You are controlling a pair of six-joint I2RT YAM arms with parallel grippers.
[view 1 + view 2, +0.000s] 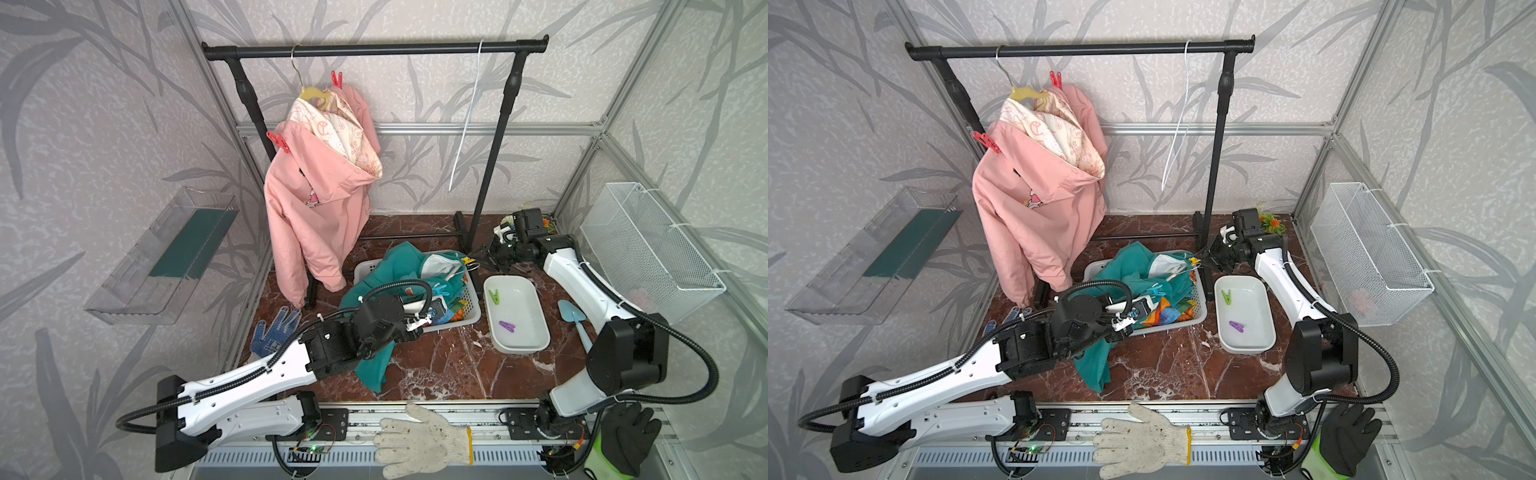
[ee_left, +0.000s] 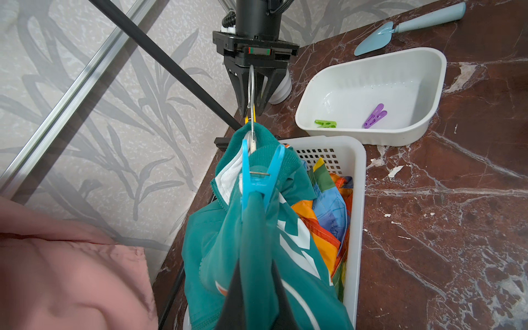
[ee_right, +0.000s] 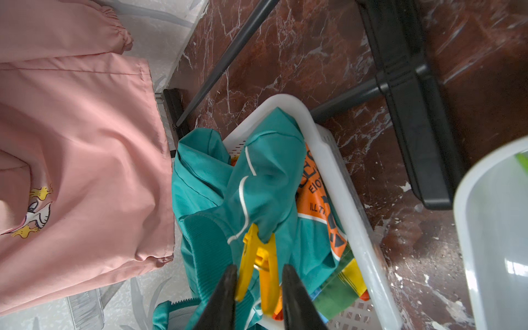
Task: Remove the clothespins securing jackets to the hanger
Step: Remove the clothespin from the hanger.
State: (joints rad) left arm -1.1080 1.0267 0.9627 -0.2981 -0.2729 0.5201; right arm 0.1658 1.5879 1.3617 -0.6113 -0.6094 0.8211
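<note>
A teal jacket spills out of a white basket and lies over a rainbow-striped jacket. My left gripper is shut on a fold of the teal fabric, just below a blue clothespin clipped by the collar. My right gripper has closed on the handles of a yellow clothespin, which still bites the teal cloth. The hanger's wire hook rises from the collar. A pink jacket hangs on the rail, pinned by two red clothespins.
A white tub right of the basket holds a green clothespin and a purple one. The black rail also carries a bare white hanger. A blue trowel and gloves lie around.
</note>
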